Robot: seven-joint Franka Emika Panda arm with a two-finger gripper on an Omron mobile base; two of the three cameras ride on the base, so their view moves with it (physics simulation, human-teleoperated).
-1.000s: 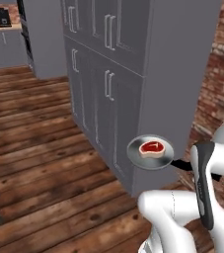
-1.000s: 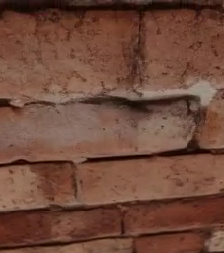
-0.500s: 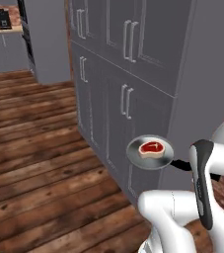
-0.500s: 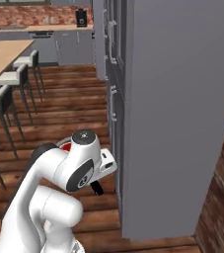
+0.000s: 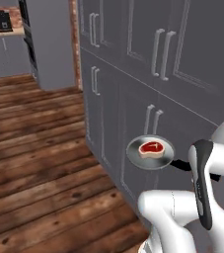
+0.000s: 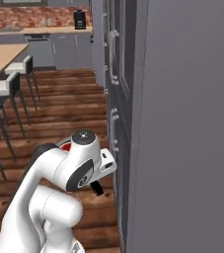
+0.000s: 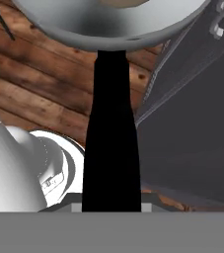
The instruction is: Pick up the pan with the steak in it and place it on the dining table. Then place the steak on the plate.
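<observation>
end effector (image 7: 111,207) closed on black handle (image 7: 111,143) of pan (image 5: 150,152), held level ahead; steak (image 5: 150,147) lying inside.

Grey pan (image 5: 150,152) level, held aloft by black handle; red steak (image 5: 151,147) inside

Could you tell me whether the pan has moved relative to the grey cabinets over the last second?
Yes. In the left base view the pan, carried with the driving base, now hangs in front of a further-along cabinet door; the steak lies inside it.

Wood plank floor (image 5: 44,163) w/ bar stools (image 6: 7,94) beside tan dining table (image 6: 0,57).
</observation>
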